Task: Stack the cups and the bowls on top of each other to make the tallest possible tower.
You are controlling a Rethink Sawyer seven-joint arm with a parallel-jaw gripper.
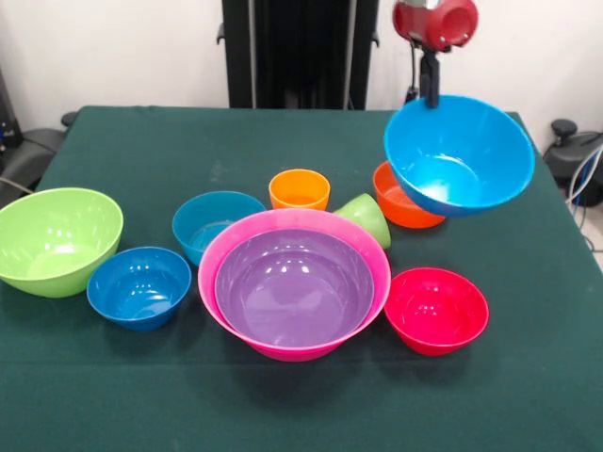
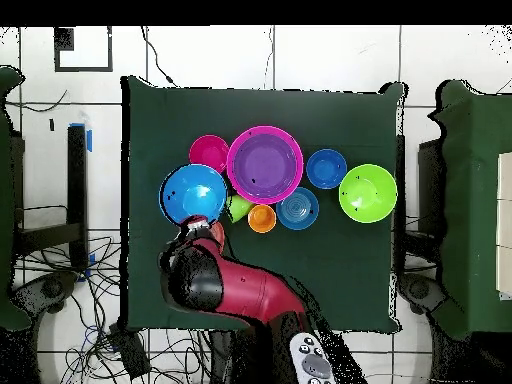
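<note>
A: Gripper (image 1: 431, 94) up top right in the front view, and it's pinching the far rim of the sky blue bowl (image 1: 459, 155), which hangs clear of the table and tips its mouth toward the camera.

B: Pinching for certain?

A: The bowl is in the air with nothing under it, so I'd call it clamped on that rim. Only one fingertip shows in front of the rim, so that's a judgement, not something I can see outright.

B: Why a rim hold?

A: A bowl that wide won't fit between the fingers any other way, I'd say. It dangles tilted because the weight hangs below the grip.

B: And the tower?

A: Just starting. The big pink bowl (image 1: 294, 282) sits mid-table with the purple bowl (image 1: 294, 287) nested inside it. The blue one is well off to the side, above the orange bowl (image 1: 403, 202), which it partly covers.

B: The rest?

A: The orange cup (image 1: 300, 189) stands upright behind the pink bowl, and the lime green cup (image 1: 367, 218) lies on its side touching the pink rim. The teal bowl (image 1: 215, 224) is tucked just behind the pink one, the dark blue bowl (image 1: 139, 286) and the large lime green bowl (image 1: 57, 240) sit further out, and the red-pink bowl (image 1: 436, 309) is on the other side.

B: Overhead any help?

A: Not much. The arm (image 2: 235, 285) covers the grip, and the orange bowl is mostly hidden beneath it there.
</note>
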